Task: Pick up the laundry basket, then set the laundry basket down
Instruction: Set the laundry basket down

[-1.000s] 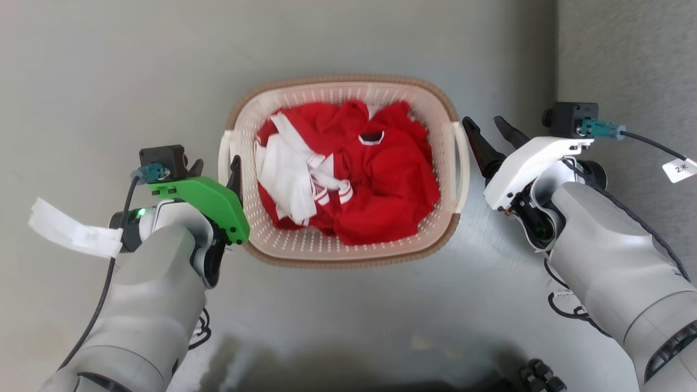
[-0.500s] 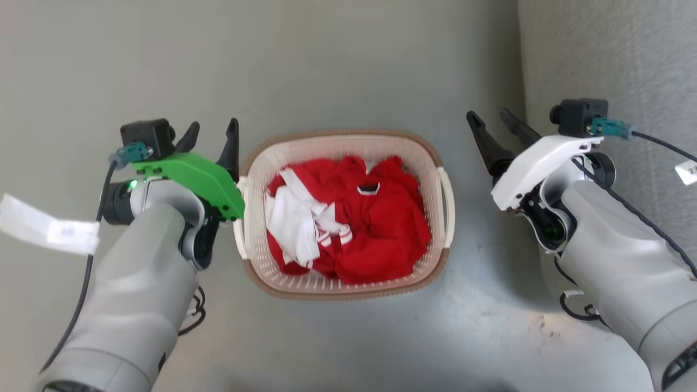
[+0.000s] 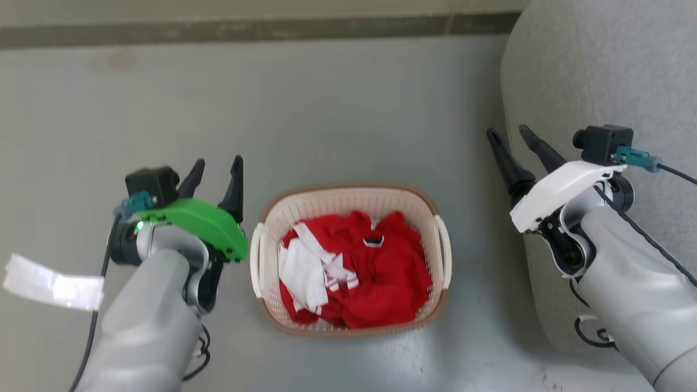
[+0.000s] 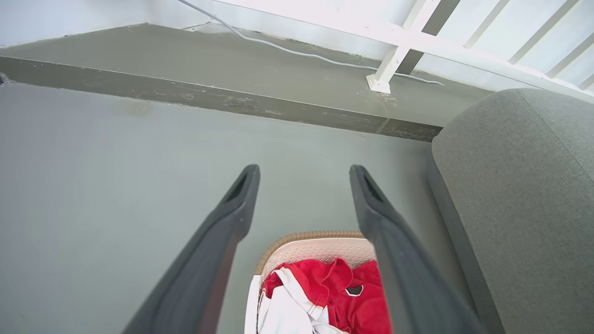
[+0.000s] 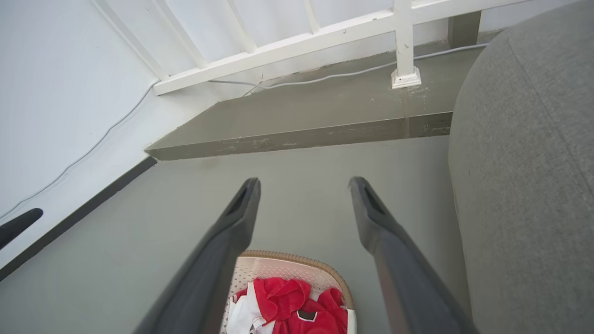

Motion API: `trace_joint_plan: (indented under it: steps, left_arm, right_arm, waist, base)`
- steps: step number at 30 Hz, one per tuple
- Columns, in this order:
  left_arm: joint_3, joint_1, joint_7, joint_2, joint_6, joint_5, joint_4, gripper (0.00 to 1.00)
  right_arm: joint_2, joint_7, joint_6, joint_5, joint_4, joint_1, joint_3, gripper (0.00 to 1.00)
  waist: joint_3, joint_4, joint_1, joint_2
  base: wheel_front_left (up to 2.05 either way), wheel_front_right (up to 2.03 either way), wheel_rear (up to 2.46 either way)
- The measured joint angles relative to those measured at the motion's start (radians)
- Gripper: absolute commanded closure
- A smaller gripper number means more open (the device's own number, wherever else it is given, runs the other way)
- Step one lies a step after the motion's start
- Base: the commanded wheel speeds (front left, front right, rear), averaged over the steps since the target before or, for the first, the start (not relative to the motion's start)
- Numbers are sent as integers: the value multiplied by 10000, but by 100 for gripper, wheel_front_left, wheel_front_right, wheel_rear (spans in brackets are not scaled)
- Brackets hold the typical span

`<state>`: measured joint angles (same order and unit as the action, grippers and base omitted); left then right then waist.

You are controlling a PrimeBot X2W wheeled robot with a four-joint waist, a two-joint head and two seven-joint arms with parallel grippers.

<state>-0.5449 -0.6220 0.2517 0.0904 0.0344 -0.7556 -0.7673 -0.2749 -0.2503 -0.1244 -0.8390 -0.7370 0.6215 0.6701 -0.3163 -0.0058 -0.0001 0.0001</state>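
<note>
The laundry basket (image 3: 326, 202) stands on the grey floor, cream perforated plastic with a brown woven rim and white loop handles, holding red and white clothes (image 3: 354, 267). My left gripper (image 3: 218, 166) hangs open to the basket's left, above it and apart from its handle. To the right, my right gripper (image 3: 512, 136) is open too, well clear of the other handle. In the left wrist view the basket (image 4: 315, 248) lies low between the spread fingers (image 4: 234, 204). The right wrist view has the basket (image 5: 287, 264) at its bottom edge.
A grey upholstered sofa (image 3: 599, 71) rises close on the right, behind my right arm. A low concrete step (image 4: 232, 97) runs across ahead, with a white railing (image 4: 394, 46) and a cable beyond. A white wall (image 5: 55, 102) closes the left side.
Both arms rose away from the basket, which stays on the floor. The left fingers left its handle. The head camera pulled back, so the basket looks smaller and lower.
</note>
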Motion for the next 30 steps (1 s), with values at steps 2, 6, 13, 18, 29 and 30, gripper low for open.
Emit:
trace_joint_plan:
  steps: [2,6,13,18,29,30]
  left_arm:
    - [207,300,0,2,-48,240,240,0]
    - [445,882,0,61,-75,560,750,0]
    - [1066,1988,0,130,-98,999,1505,0]
    - [1561,2753,0,125,-100,1112,2243,0]
    - [2211,3817,0,96,-98,1724,3668,0]
    - [2272,3883,0,98,-98,1758,3776,0]
  right_arm:
    - [10,0,0,198,274,-196,-234,0]
    - [115,-2,0,642,648,-719,-525,0]
    - [173,0,17,1206,1106,-1924,-1168,0]
    - [265,0,219,1563,1569,-2647,-1555,0]
    - [337,-2,662,2464,2859,-3564,-2638,0]
    - [339,-2,665,2535,2964,-3651,-2702,0]
  waist:
    - [275,21,0,0]
    - [822,44,0,0]
    - [1783,37,0,0]
    - [2417,28,0,0]
    - [3013,97,0,0]
    - [3024,107,0,0]
  base:
    - [0,0,0]
    - [0,0,0]
    - [0,0,0]
    - [0,0,0]
    - [0,0,0]
    - [0,0,0]
